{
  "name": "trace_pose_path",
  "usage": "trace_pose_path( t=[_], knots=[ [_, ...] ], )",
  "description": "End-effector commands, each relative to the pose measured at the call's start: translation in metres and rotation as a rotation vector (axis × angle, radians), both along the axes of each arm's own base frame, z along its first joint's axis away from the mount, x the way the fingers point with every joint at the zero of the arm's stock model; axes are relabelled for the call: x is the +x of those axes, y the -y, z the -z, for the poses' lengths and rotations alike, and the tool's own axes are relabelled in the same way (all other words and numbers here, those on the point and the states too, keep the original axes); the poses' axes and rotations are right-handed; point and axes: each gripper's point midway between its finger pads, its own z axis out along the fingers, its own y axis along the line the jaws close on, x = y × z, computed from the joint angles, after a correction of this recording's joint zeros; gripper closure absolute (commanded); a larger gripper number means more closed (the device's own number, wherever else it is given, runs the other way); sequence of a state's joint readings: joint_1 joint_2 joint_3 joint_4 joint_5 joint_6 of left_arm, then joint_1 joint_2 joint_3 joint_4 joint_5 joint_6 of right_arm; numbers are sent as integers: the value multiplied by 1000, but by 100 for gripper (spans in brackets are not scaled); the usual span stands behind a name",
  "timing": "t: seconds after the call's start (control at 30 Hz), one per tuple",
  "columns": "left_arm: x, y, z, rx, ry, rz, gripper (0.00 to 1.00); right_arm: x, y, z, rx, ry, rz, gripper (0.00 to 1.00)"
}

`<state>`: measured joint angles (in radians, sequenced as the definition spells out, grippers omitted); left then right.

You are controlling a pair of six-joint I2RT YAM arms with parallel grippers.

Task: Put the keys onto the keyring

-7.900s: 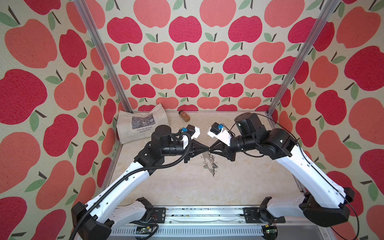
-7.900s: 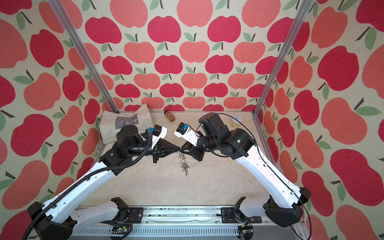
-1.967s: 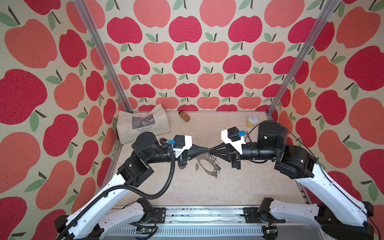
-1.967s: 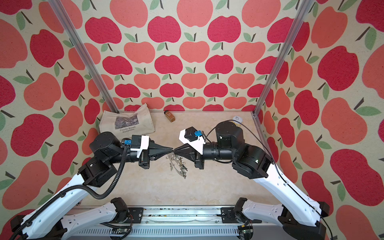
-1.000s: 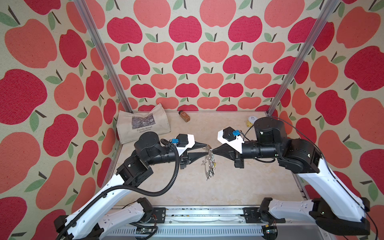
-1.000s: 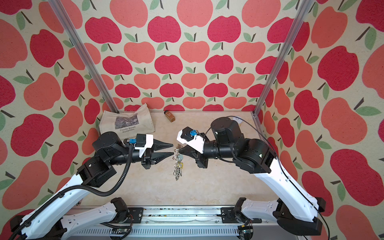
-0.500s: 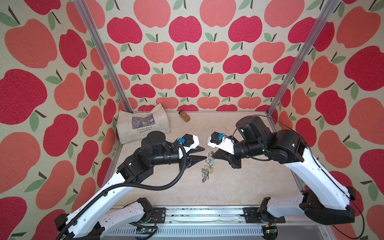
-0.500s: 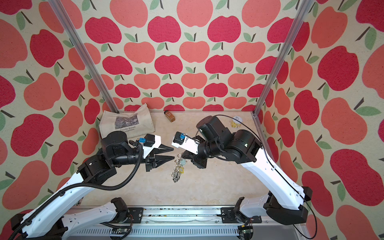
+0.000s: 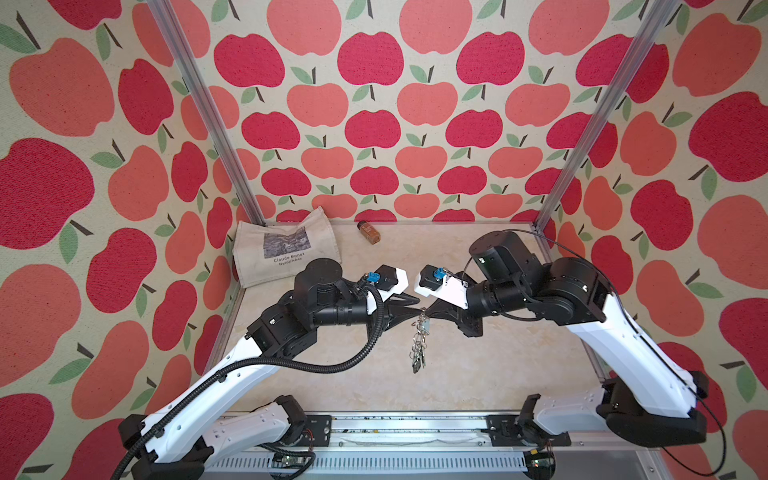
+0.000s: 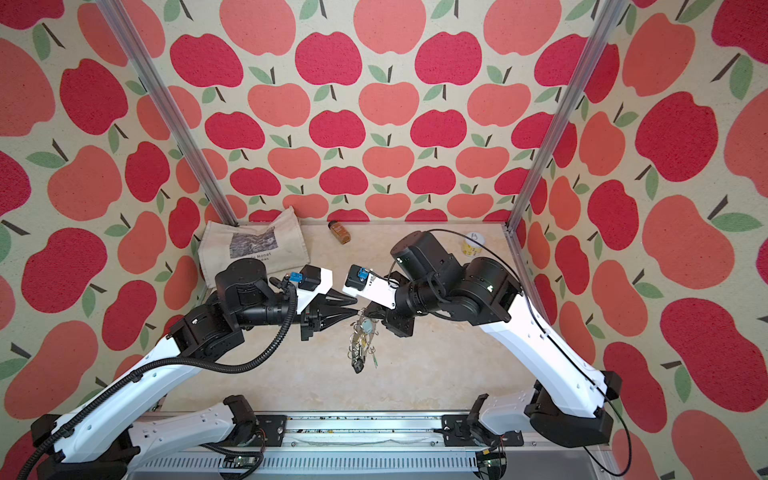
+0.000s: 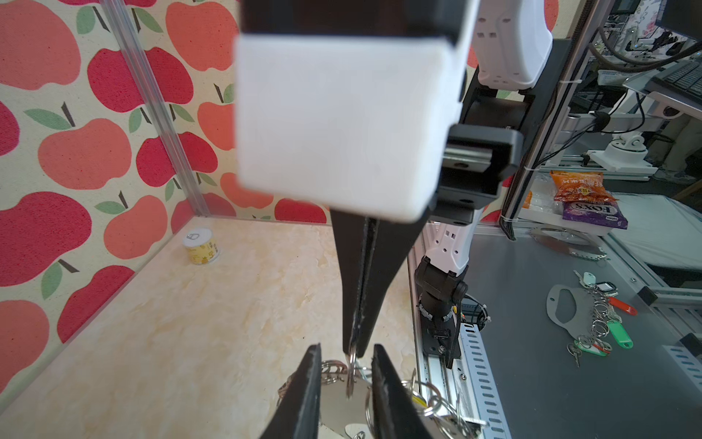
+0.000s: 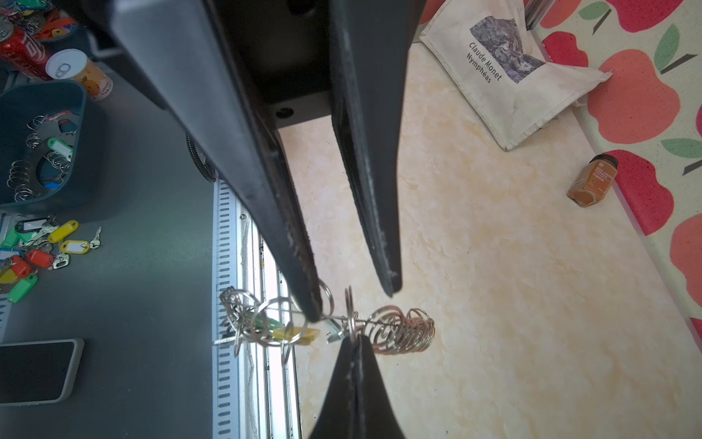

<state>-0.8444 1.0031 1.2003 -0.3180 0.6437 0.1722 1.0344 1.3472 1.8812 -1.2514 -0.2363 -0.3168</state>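
Job right now, at a guess: getting the key (image 10: 366,327) hooked onto the keyring (image 9: 417,351). Holds the keyring up in the air over the table (image 9: 353,374) with the right gripper (image 12: 355,340), fingers pressed tight together on a small ring (image 12: 350,308) at its edge. Has the left gripper (image 12: 353,304) facing it from the other side, fingers apart, one on each side of that same ring, with one tip touching a ring next door. Clamps nothing with the left one yet. Shows the key with its pale tag hanging at the top of the bunch, just under the two gripper tips. Cannot tell whether hooked on already or only resting there.

To do this well:
- Hold the right gripper very still, to stop the bunch from swinging.
- Close the left fingers slowly, and only on the one ring in the gap.
- Steer clear of the other rings (image 12: 402,330) packed close beside it, easy to grab by mistake.
- Pinch near the rim, leaving room to turn.
- Pull the coil open gently, then slide the key's hole along it.
- Mind the yellow tag (image 12: 302,334) hanging close by, ready to tangle.
- Go slow with such thin, slippery metal, quick to pop out of a pinch.
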Motion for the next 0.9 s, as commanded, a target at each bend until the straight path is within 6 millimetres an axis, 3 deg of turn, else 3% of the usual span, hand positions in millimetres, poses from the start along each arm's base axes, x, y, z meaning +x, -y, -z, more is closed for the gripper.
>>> trace_pose_path(
  t=[0.0, 0.37, 0.87],
  knots=[
    [-3, 6, -4, -15, -5, 29, 76, -2, -2, -13, 41, 36, -20, 100],
    [3, 7, 6, 15, -13, -3, 83, -2, -3, -18, 63, 37, -21, 100],
    [2, 8, 11, 36, -28, 1, 84, -2, -4, -22, 76, 50, -21, 100]
  ],
)
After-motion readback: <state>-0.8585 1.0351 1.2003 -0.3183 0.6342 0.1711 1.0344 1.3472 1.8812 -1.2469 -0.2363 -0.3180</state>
